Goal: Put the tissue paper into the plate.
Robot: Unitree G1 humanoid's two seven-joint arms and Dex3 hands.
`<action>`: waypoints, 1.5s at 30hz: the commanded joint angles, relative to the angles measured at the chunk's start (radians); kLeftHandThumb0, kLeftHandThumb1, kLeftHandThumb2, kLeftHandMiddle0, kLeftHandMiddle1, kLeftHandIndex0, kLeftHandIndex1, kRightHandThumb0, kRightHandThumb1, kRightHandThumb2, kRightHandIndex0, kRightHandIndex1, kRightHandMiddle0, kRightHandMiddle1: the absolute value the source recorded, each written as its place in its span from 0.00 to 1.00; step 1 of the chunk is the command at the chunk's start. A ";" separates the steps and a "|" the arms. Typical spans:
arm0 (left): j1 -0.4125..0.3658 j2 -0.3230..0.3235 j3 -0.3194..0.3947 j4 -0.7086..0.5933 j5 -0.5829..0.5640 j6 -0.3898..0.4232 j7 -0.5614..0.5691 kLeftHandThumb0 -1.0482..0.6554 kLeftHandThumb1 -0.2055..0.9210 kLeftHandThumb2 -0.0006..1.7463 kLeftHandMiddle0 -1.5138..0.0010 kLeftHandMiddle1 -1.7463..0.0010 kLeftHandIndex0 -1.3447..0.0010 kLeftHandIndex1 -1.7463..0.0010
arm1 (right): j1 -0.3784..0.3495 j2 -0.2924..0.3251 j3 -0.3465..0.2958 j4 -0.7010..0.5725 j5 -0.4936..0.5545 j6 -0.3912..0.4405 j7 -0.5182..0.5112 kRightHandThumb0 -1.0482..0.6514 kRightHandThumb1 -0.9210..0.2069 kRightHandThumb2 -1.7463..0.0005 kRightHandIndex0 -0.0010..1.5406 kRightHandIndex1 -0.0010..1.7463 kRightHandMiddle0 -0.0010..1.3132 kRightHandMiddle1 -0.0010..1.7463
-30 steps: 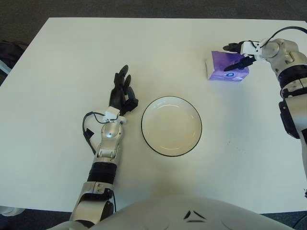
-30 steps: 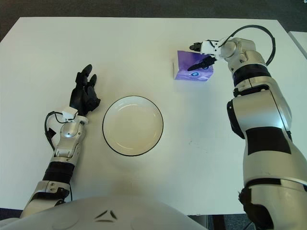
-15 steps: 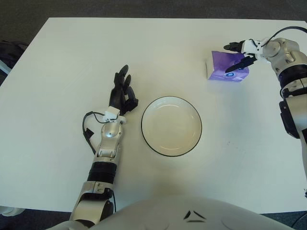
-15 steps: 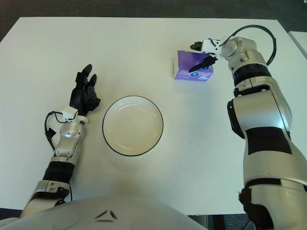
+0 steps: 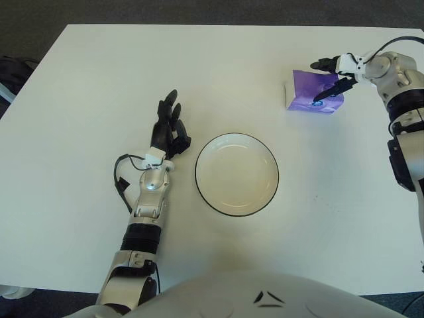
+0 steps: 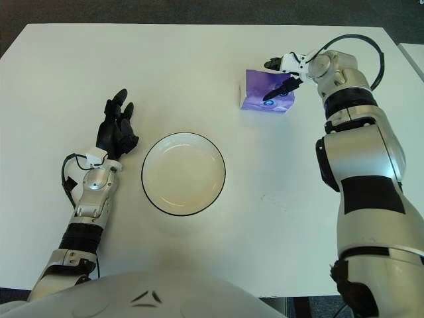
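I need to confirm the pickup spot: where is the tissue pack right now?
The purple tissue pack lies far right on the white table, up and right of the empty plate, with the right hand at it.

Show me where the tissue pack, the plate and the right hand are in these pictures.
tissue pack (image 5: 303, 93), left eye view, on its purple top face.
plate (image 5: 236, 138), left eye view, on its dark far rim.
right hand (image 6: 275, 79), right eye view, between its black fingertips over the pack.
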 commanded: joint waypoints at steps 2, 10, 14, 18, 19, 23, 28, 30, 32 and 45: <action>0.076 -0.002 0.001 0.082 -0.001 0.083 -0.005 0.14 1.00 0.59 0.80 1.00 1.00 0.73 | 0.029 -0.020 -0.005 -0.017 0.009 -0.008 -0.011 0.00 0.09 1.00 0.00 0.00 0.00 0.00; 0.076 -0.002 0.002 0.090 -0.002 0.073 -0.007 0.14 1.00 0.59 0.79 1.00 1.00 0.72 | 0.049 -0.017 0.009 -0.027 -0.002 -0.035 -0.032 0.00 0.08 0.99 0.00 0.00 0.00 0.00; 0.077 -0.001 0.001 0.089 -0.001 0.073 -0.007 0.14 1.00 0.58 0.80 1.00 1.00 0.72 | 0.070 -0.015 0.029 -0.043 -0.020 -0.072 -0.058 0.00 0.07 0.99 0.00 0.00 0.00 0.00; 0.077 -0.002 0.001 0.089 0.001 0.074 -0.004 0.15 1.00 0.58 0.80 1.00 1.00 0.73 | 0.092 -0.013 0.057 -0.070 -0.045 -0.114 -0.096 0.00 0.06 0.99 0.00 0.00 0.00 0.00; 0.077 -0.002 0.001 0.089 0.001 0.073 -0.003 0.15 1.00 0.58 0.80 1.00 1.00 0.73 | 0.099 -0.012 0.070 -0.079 -0.057 -0.125 -0.111 0.00 0.05 0.99 0.00 0.00 0.00 0.00; 0.076 -0.002 0.001 0.090 0.002 0.072 -0.003 0.15 1.00 0.58 0.79 1.00 1.00 0.73 | 0.113 -0.011 0.096 -0.097 -0.084 -0.150 -0.147 0.00 0.03 0.98 0.00 0.00 0.00 0.00; 0.071 -0.003 0.001 0.092 0.001 0.074 -0.003 0.14 1.00 0.58 0.79 1.00 1.00 0.73 | 0.139 -0.010 0.143 -0.133 -0.137 -0.200 -0.232 0.00 0.01 0.98 0.00 0.00 0.00 0.00; 0.070 -0.005 0.001 0.090 0.000 0.078 -0.002 0.14 1.00 0.58 0.79 1.00 1.00 0.72 | 0.158 -0.012 0.162 -0.156 -0.163 -0.212 -0.283 0.00 0.00 0.96 0.00 0.00 0.00 0.00; 0.069 -0.007 0.001 0.089 -0.001 0.082 -0.001 0.15 1.00 0.58 0.79 1.00 1.00 0.72 | 0.172 -0.007 0.178 -0.172 -0.184 -0.214 -0.323 0.00 0.00 0.94 0.00 0.00 0.00 0.00; 0.071 -0.010 0.002 0.094 0.001 0.069 0.001 0.15 1.00 0.58 0.79 1.00 1.00 0.72 | 0.203 0.027 0.241 -0.149 -0.239 -0.223 -0.435 0.00 0.00 0.85 0.00 0.00 0.00 0.00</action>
